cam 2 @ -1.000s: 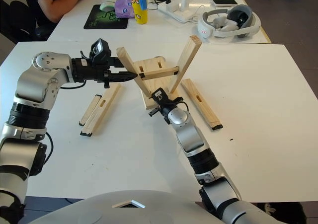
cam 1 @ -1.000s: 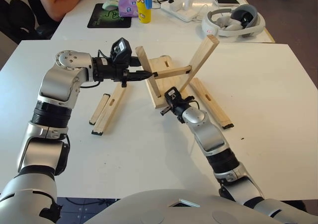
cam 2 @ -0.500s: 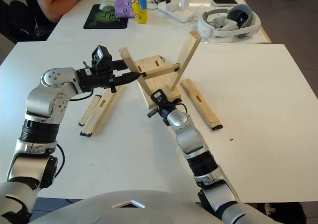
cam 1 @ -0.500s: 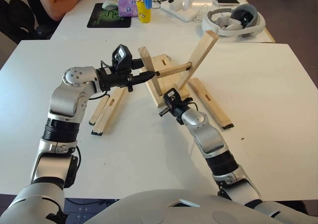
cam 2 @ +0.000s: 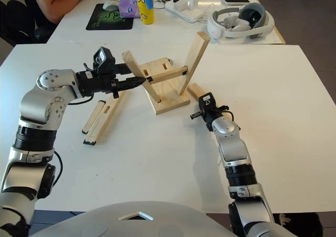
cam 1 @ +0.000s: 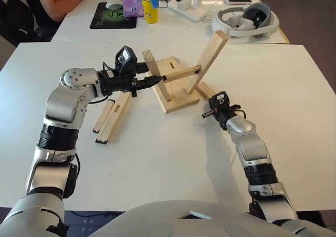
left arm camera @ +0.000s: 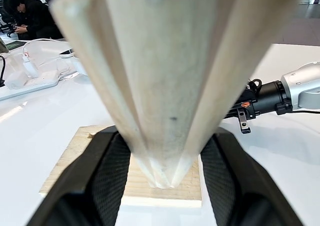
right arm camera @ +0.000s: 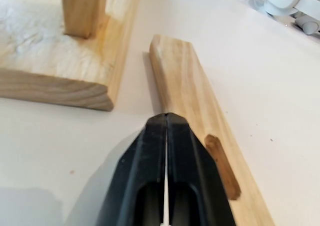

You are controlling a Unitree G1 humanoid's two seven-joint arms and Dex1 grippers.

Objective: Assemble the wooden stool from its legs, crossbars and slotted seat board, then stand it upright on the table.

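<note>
Stool leg [cam 1: 151, 62] between the left claw's [cam 1: 159, 80] fingers [left arm camera: 112, 176]

Two robot arms in glossy silver-grey shells: the left arm [cam 1: 63, 98] at the frame's left, the right arm [cam 1: 251, 150] at lower right. Rounded joint housings are linked by black ribbed bands. A thin black cable [cam 1: 96, 100] loops beside the left elbow. The left hand [cam 1: 157, 80] and right hand [cam 1: 206, 114] are black, each with two tapered fingers and a small black camera block [cam 1: 125, 55] on top.

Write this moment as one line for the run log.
left pincer: shut on standing pale wooden leg | right pincer: shut, empty, by flat slotted wooden leg | slotted wooden seat board: lying flat, partly assembled
</note>
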